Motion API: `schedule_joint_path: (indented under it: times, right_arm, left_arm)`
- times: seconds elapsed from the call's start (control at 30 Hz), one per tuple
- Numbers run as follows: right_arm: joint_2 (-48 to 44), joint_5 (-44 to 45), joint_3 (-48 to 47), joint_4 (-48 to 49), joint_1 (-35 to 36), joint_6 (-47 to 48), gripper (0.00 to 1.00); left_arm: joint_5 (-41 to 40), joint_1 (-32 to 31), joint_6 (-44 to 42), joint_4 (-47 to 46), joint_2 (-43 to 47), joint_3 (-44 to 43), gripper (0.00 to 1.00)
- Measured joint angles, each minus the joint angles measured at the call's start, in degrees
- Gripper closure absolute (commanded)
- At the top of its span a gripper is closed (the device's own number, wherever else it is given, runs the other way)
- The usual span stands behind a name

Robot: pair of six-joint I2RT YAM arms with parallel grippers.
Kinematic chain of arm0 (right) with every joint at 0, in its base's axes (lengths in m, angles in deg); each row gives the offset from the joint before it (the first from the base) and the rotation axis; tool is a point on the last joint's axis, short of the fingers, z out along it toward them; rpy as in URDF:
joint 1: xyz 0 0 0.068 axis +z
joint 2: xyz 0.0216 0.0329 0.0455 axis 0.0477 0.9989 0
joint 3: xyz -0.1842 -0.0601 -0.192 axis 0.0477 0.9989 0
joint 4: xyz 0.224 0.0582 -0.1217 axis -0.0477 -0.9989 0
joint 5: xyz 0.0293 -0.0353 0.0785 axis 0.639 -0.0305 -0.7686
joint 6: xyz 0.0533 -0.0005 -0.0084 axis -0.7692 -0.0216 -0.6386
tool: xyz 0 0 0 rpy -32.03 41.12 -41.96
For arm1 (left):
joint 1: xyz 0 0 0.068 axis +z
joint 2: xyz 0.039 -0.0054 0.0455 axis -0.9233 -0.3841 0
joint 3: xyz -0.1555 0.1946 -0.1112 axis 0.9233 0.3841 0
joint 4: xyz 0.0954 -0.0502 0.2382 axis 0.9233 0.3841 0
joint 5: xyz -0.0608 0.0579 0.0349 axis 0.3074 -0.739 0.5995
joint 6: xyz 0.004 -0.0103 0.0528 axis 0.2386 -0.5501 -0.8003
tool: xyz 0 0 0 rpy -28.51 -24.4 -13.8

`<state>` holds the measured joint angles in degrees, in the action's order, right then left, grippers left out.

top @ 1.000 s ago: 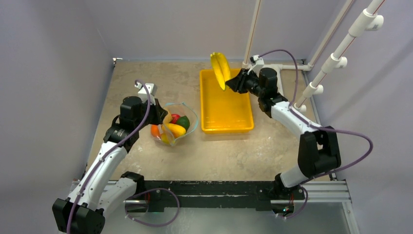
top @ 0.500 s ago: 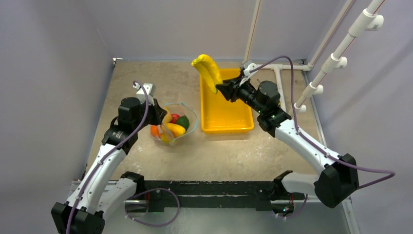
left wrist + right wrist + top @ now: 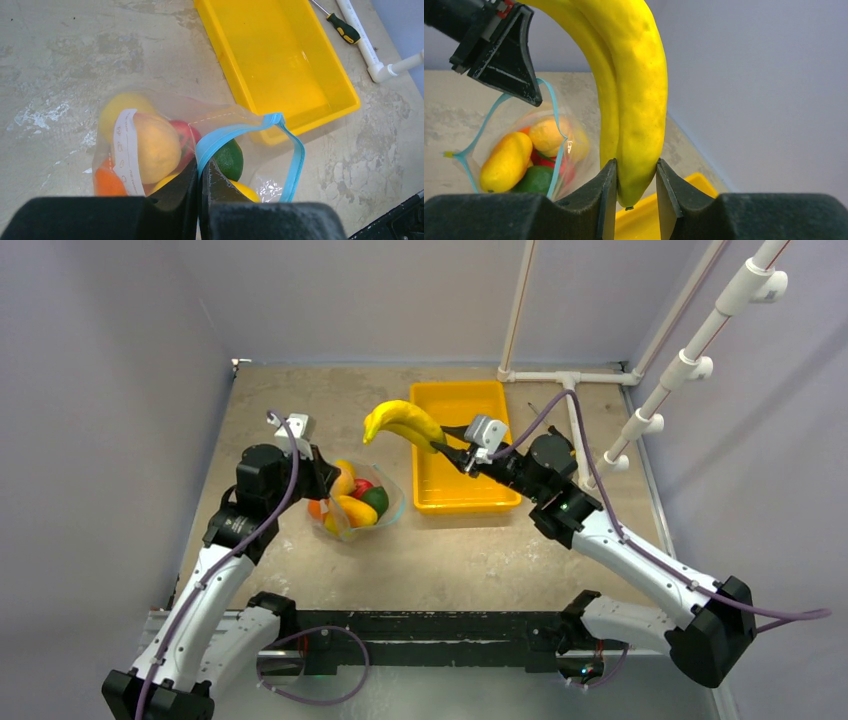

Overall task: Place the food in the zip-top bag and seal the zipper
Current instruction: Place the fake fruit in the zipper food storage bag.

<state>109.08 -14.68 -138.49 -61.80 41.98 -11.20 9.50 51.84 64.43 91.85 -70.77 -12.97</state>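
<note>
My right gripper (image 3: 446, 447) was clamped on 1 end of the bananas (image 3: 400, 422), holding them aloft between the yellow tray (image 3: 465, 405) and the zip-top bag (image 3: 388, 502) to its left, probably so they could drop in from above. My left gripper (image 3: 322, 476) pinched the zipper (image 3: 240, 134) to keep the mouth open. Inside lay a mango (image 3: 357, 510), an avocado (image 3: 376, 498), an apple (image 3: 360, 486) and more fruit, and the tray looked bare.

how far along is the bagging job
Several fruits already sit in the zip-top bag; the tray is bare. The left gripper pinches the zipper; the right gripper holds the bananas aloft. Left: drop them in, seal.
</note>
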Motion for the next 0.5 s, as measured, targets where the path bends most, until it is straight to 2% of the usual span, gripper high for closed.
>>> schedule_joint_path:
  times: [0.5]
  right_arm:
    - [1.1,0.1,0.0,-5.2,8.5,23.3,1.0]
  left_arm:
    - [-2.2,-1.5,-0.4,3.0,1.2,0.0,1.0]
